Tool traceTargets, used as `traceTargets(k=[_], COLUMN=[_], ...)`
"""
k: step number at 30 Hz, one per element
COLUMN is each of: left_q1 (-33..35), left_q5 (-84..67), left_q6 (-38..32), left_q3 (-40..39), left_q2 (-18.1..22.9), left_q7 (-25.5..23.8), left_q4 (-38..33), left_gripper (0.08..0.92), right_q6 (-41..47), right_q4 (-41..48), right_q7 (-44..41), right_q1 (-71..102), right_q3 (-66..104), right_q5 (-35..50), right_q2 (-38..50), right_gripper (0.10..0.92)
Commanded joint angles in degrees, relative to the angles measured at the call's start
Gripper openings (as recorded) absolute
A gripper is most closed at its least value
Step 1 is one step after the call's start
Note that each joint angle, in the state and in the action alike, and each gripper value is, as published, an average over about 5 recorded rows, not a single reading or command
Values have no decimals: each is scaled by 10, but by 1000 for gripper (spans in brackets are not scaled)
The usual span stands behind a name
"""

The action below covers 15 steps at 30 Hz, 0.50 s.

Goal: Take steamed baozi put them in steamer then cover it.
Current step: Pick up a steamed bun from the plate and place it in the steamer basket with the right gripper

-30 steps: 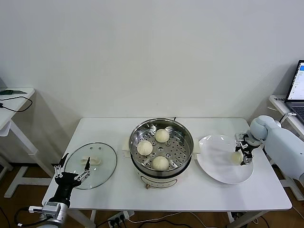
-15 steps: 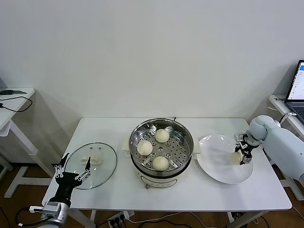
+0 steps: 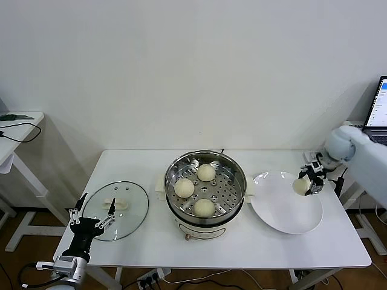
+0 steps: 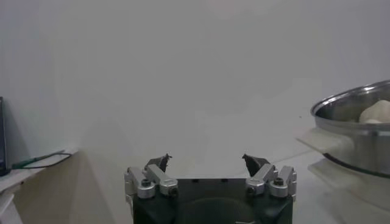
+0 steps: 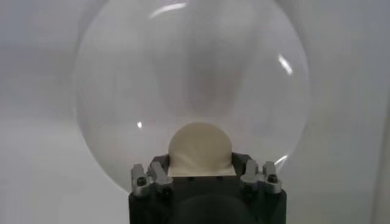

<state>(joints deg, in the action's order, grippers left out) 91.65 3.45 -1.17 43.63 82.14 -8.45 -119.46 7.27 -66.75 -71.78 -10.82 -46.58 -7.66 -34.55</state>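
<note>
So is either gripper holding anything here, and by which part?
The right gripper holds the last steamed baozi by its sides, lifted above the white plate. The left gripper is open and holds nothing, beside the glass lid.

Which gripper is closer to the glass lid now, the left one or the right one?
Left. The left gripper hovers open at the glass lid's near edge; the right gripper is far across the table, shut on a baozi above the white plate.

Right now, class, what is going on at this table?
The right gripper is shut on a steamed baozi, holding it above the white plate. Three baozi already sit in the steamer at the table's middle. The glass lid lies on the table to the steamer's left, with the left gripper open beside it, idle.
</note>
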Motion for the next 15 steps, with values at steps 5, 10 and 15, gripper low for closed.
traceTargets(k=[5,10,15], left_q1=[-1,-5,-9], left_q5=[-3,-5,-7], left_q6=[-3,-5,-6], left_q3=[2,3,0], left_q2=[-6,-9,-9], left_q7=[-3,-4,-6], left_q4=[-1,5,14], left_gripper=[823,823,823], right_q6=[172,227,272], right_q4=[-261,-327,-359], right_q7=[22,55,83], right_q1=[-435,-524,-547], right_q3=[-404,-472,-483], right_q5=[311,400,449], right_q2=[48,8,-43], right_gripper=[679,679,679])
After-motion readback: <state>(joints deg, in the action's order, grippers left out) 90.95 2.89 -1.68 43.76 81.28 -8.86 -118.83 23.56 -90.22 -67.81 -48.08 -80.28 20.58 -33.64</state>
